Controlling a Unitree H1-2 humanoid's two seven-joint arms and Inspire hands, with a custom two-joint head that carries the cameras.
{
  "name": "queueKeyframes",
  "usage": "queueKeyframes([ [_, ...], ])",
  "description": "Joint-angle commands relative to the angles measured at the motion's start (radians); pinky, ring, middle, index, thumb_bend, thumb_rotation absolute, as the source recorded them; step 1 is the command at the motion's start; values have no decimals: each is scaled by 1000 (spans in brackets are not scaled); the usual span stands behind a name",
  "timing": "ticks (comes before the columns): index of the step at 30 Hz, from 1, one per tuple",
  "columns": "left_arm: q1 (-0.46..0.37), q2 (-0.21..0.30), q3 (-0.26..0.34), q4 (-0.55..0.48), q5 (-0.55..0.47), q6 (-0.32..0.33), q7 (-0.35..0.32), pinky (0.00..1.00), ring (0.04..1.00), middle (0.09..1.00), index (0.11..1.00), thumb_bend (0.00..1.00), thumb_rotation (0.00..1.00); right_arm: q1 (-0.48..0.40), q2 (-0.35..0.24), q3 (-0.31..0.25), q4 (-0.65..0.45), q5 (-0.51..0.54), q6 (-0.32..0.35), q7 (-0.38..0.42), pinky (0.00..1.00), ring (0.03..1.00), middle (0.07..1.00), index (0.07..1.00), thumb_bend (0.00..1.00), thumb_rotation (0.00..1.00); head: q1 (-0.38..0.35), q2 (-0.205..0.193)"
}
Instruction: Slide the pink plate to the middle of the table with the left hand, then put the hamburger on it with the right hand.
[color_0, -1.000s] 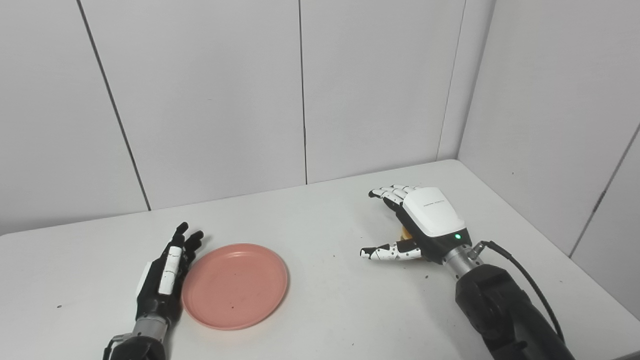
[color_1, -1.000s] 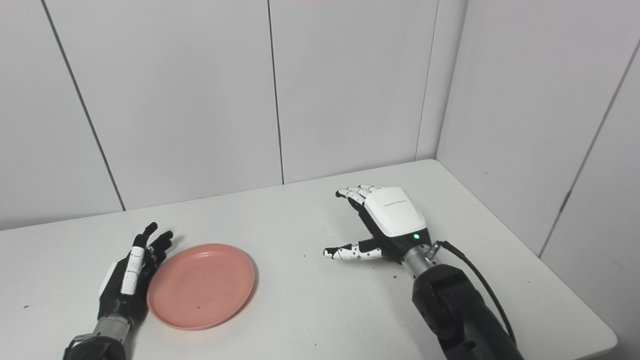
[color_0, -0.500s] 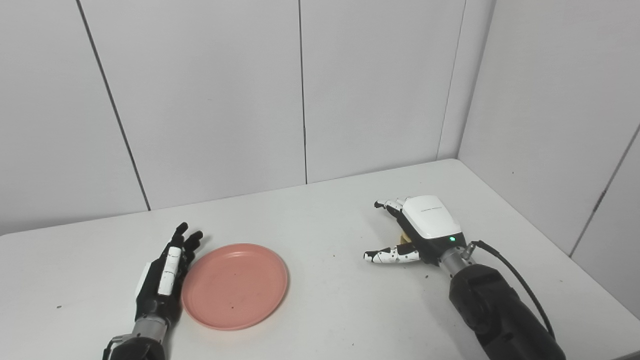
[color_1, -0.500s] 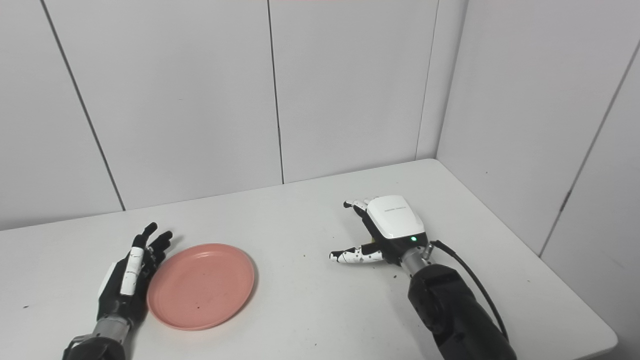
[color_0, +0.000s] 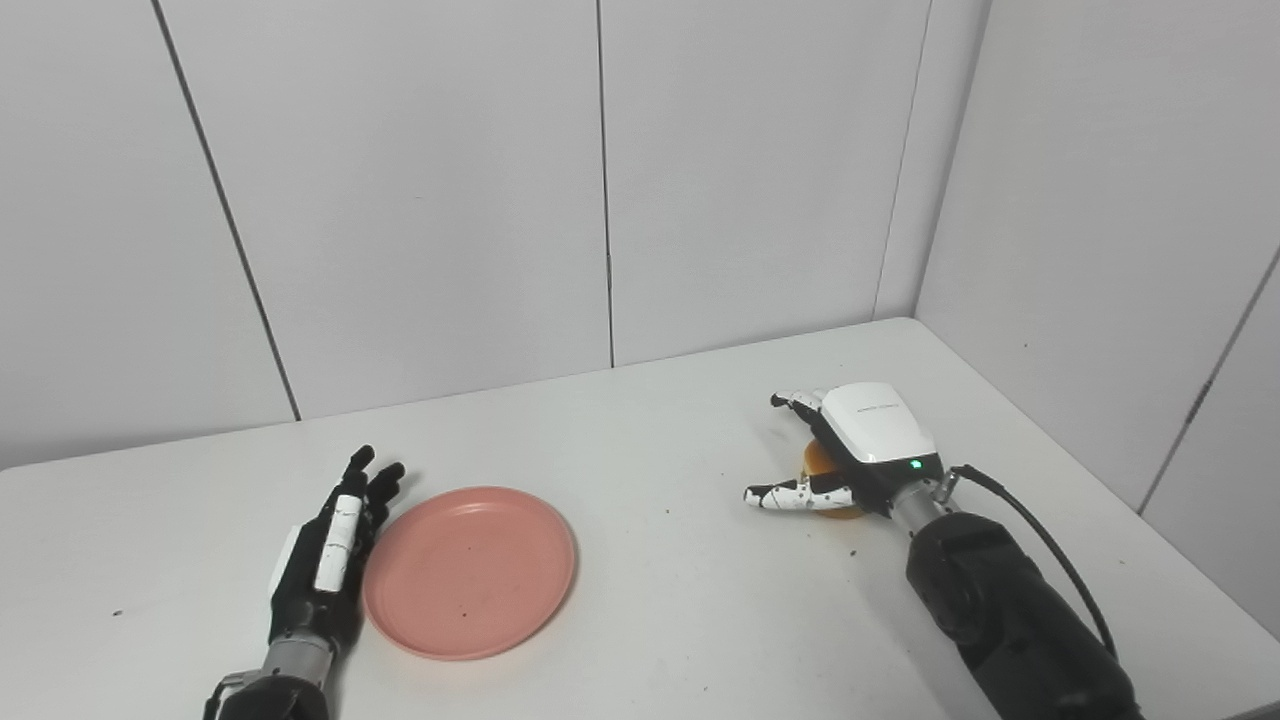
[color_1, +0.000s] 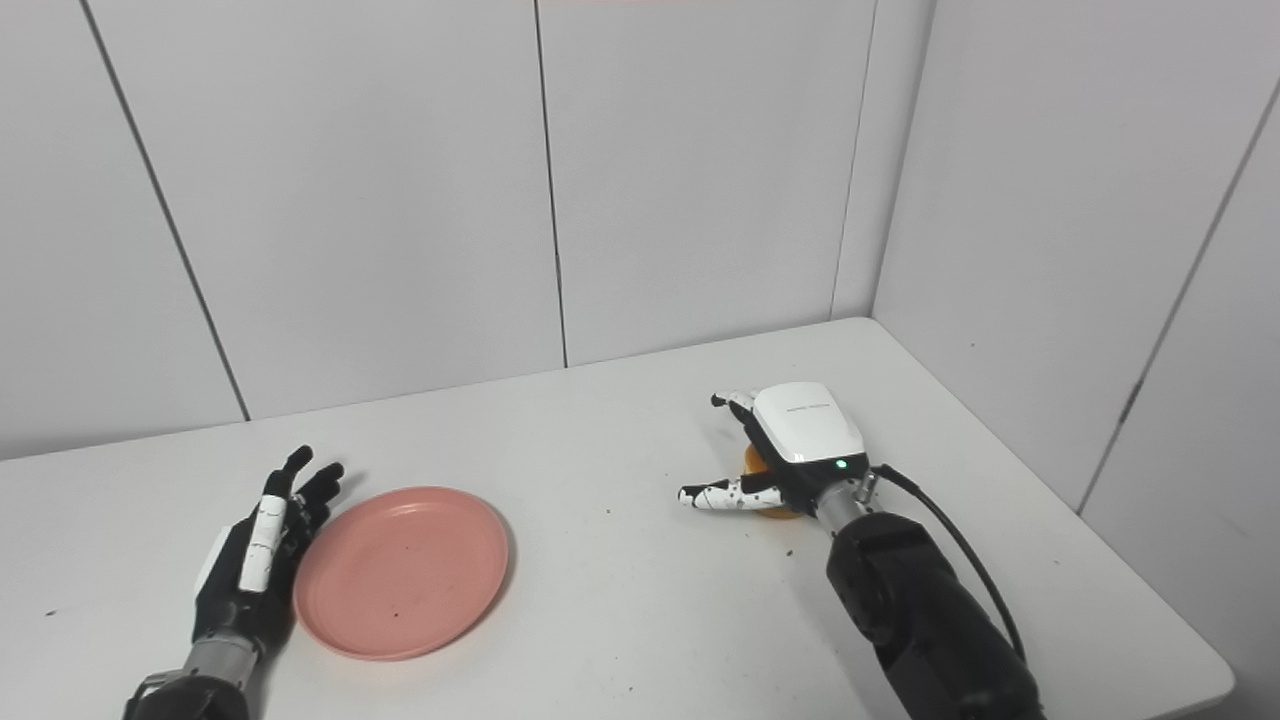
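The pink plate (color_0: 470, 572) lies flat on the white table (color_0: 660, 600), left of the middle. My left hand (color_0: 325, 560) lies open against the plate's left rim, fingers pointing away from me. The hamburger (color_0: 818, 462) sits on the table at the right, and only a sliver of orange bun shows under my right hand (color_0: 862, 447). That hand is low over the burger with its fingers curled past the far side. Its thumb sticks out to the left along the table, not closed on the burger. In the right eye view the burger (color_1: 752, 460) peeks out beneath the palm.
White wall panels (color_0: 600, 200) close the table at the back and on the right. The table's right edge (color_1: 1150, 580) runs close to my right arm. Bare tabletop lies between the plate and the right hand.
My right hand has come down and shifted slightly right over the hamburger, its fingers curling more around it. The left hand and the plate have not moved.
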Motion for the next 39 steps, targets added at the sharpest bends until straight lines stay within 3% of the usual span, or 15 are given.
queueKeyframes([
  [1, 12, 5, -1, 0, -12, 4, -20, 1000, 934, 872, 926, 953, 826, -47, -28, -7, -16, 4, 30, -25, 779, 809, 799, 794, 886, 812, 1, 1],
  [31, 12, 16, -15, -4, 4, 6, -17, 994, 929, 871, 925, 947, 839, -72, -57, 41, 101, 37, 81, -2, 829, 820, 814, 803, 873, 791, 9, 8],
  [37, 20, 13, -15, -14, 1, 12, -17, 997, 932, 878, 932, 938, 841, -75, -57, 49, 145, 53, 75, -27, 757, 808, 809, 794, 867, 758, 12, 11],
  [39, 24, 12, -15, -25, 1, 20, -16, 1000, 934, 880, 935, 937, 841, -75, -50, 47, 159, 61, 72, -49, 628, 742, 770, 768, 838, 671, 13, 13],
])
